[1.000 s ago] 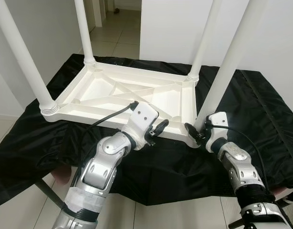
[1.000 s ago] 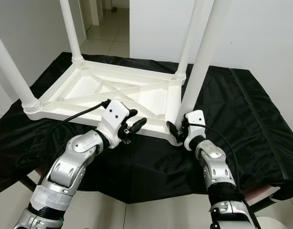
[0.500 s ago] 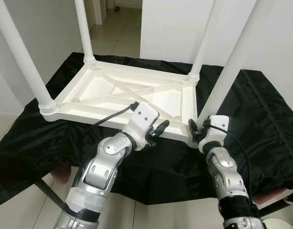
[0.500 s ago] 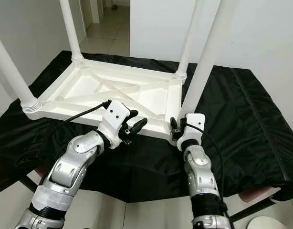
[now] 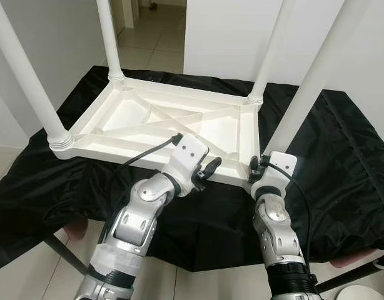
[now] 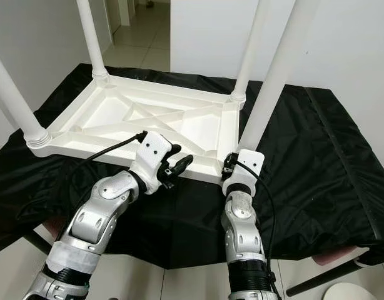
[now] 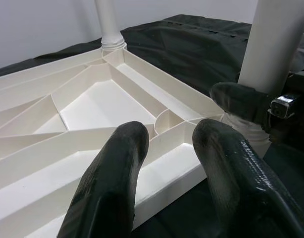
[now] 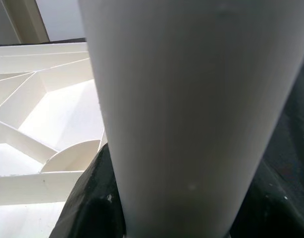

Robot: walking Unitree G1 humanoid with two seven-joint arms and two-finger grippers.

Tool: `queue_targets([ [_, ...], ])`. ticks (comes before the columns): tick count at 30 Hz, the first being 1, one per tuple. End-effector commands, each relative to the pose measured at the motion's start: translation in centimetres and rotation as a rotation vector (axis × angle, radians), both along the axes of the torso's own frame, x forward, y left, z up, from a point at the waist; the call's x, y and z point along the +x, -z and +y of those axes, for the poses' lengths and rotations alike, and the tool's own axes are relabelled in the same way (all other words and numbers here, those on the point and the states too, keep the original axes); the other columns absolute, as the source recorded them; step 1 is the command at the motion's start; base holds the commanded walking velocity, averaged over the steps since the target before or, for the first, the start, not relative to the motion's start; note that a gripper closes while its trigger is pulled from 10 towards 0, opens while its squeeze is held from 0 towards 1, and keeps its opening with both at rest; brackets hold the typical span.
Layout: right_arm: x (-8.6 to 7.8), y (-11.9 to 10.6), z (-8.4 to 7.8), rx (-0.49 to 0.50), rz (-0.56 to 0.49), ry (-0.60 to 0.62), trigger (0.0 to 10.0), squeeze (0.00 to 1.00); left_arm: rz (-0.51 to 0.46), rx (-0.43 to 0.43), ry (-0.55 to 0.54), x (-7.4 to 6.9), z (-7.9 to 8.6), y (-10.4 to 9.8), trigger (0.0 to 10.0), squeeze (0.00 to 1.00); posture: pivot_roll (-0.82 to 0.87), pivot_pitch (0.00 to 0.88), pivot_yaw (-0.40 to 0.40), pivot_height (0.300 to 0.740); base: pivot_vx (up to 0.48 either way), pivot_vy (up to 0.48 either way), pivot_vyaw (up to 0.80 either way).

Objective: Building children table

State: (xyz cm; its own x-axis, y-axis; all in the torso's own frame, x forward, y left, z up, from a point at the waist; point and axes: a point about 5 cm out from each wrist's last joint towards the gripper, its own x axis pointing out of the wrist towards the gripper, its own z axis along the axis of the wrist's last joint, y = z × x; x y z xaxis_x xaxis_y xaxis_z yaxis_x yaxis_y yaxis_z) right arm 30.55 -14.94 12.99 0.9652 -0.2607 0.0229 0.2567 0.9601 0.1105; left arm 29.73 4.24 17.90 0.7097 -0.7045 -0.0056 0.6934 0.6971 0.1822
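The white plastic children's table [image 5: 173,122] lies upside down on the black cloth [image 5: 342,150], ribbed underside up, legs cut off overhead. Right gripper [image 5: 256,170] clenches the near white round leg [image 5: 301,100]; left gripper [image 5: 207,170] hovers released.

Two silver jointed arms, white wrist housings, black ribbed cuffs, black cables; left gripper [image 5: 207,170] and right gripper [image 5: 254,170] with glossy black fingers [image 7: 108,183]

One white tabletop [image 5: 161,119] lies upside down on one black cloth [image 5: 342,156], four white legs [image 5: 26,75] standing in its corners; two grippers, apparently, work its near edge.
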Motion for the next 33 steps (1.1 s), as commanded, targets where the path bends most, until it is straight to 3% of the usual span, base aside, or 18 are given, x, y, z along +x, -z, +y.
queue_targets([
  [1,-0.7,1.4,-0.5,0.008,0.070,0.038,10.0,0.00,-0.016,-0.007,-0.133,0.7,0.4,0.0,10.0,0.00,0.03,0.006,-0.028,0.740,0.000,0.000,0.00],
  [2,-0.8,1.5,-0.6,0.012,0.070,0.037,10.0,0.75,-0.017,-0.006,-0.140,0.8,0.4,0.0,10.0,0.00,0.03,0.002,-0.028,0.740,0.000,0.000,0.00],
  [4,-0.8,1.5,-0.6,0.016,0.069,0.031,10.0,0.75,-0.017,-0.006,-0.141,0.9,0.4,0.0,10.0,0.00,0.03,0.002,-0.027,0.740,0.000,0.000,0.00],
  [5,-0.8,1.4,-0.5,0.018,0.069,0.027,10.0,1.00,-0.017,-0.007,-0.141,0.9,0.4,0.0,10.0,0.00,0.03,0.002,-0.027,0.740,0.000,0.000,0.00],
  [13,-1.2,0.9,-0.6,-0.018,0.011,-0.057,10.0,1.00,-0.022,-0.001,-0.138,1.0,0.4,-0.1,10.0,0.00,0.02,0.000,-0.024,0.740,0.000,0.000,0.00],
  [16,-1.5,0.5,-0.8,-0.043,-0.017,-0.140,10.0,1.00,-0.022,0.001,-0.134,1.0,0.3,0.0,10.0,0.00,0.02,0.000,-0.026,0.740,0.000,0.000,0.00],
  [17,-1.6,0.4,-1.2,-0.042,-0.028,-0.169,10.0,0.00,-0.022,0.003,-0.132,1.0,0.3,0.0,10.0,0.00,0.02,0.000,-0.026,0.740,0.000,0.000,0.00],
  [25,-1.3,-0.7,-3.3,-0.105,-0.081,-0.289,10.0,0.00,-0.026,0.007,-0.125,1.0,0.2,0.1,10.0,0.00,0.01,0.000,-0.032,0.740,0.000,0.000,0.00],
  [33,-0.9,-1.4,-3.9,-0.165,-0.093,-0.372,10.0,0.00,-0.036,0.008,-0.119,1.0,0.2,-0.1,10.0,0.00,0.00,0.008,-0.039,0.740,0.000,0.000,0.00],
])
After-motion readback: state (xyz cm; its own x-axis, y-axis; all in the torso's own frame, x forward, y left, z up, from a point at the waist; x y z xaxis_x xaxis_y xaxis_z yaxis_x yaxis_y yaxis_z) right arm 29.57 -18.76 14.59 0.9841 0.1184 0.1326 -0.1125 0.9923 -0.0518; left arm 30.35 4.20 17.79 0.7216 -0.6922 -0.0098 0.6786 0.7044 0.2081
